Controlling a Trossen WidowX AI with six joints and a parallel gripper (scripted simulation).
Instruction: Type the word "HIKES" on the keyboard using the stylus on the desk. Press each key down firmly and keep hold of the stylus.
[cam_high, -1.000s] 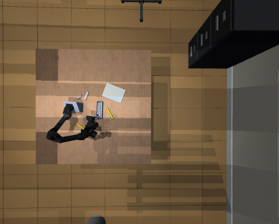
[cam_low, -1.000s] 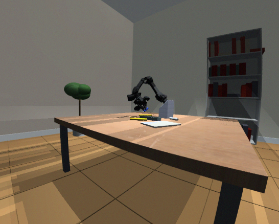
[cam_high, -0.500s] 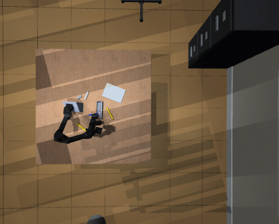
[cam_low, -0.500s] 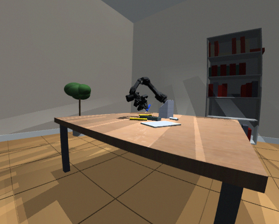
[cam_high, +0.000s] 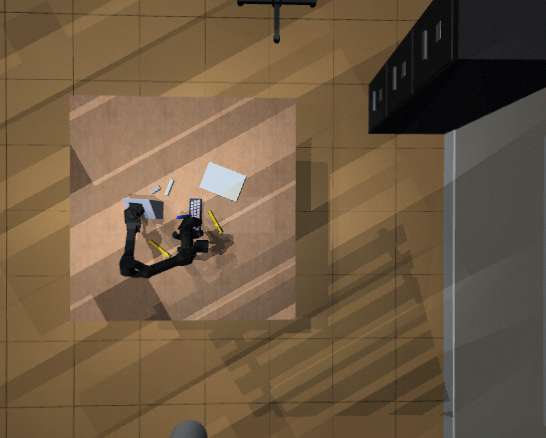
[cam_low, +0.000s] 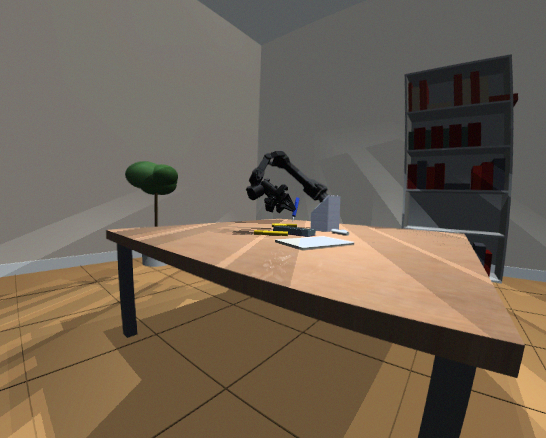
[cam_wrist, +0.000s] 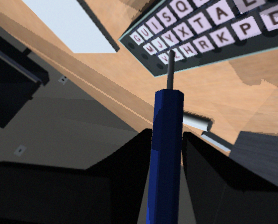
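My gripper (cam_high: 189, 220) (cam_low: 293, 207) (cam_wrist: 166, 136) is shut on the blue stylus (cam_high: 180, 217) (cam_low: 296, 205) (cam_wrist: 168, 117), whose thin grey tip points away from the fingers. The keyboard (cam_high: 195, 205) (cam_low: 300, 232) (cam_wrist: 220, 56) lies on the desk, dark with pale lettered keys. In the exterior view the stylus tip is above the keyboard with a gap. In the wrist view the tip overlaps the outer row, just left of the H key, and partly hides a key there. I and K show uncovered; S shows too. The E key cannot be made out.
A white pad (cam_high: 223, 181) (cam_low: 315, 243) (cam_wrist: 75, 25) lies beyond the keyboard. One yellow stick (cam_high: 215, 221) (cam_low: 270, 233) lies beside the keyboard, another (cam_high: 160, 248) near the arm. A grey wedge-shaped block (cam_high: 157, 209) (cam_low: 326, 215) (cam_wrist: 257, 155) stands by the arm's base, near two small pale pieces (cam_high: 169, 187).
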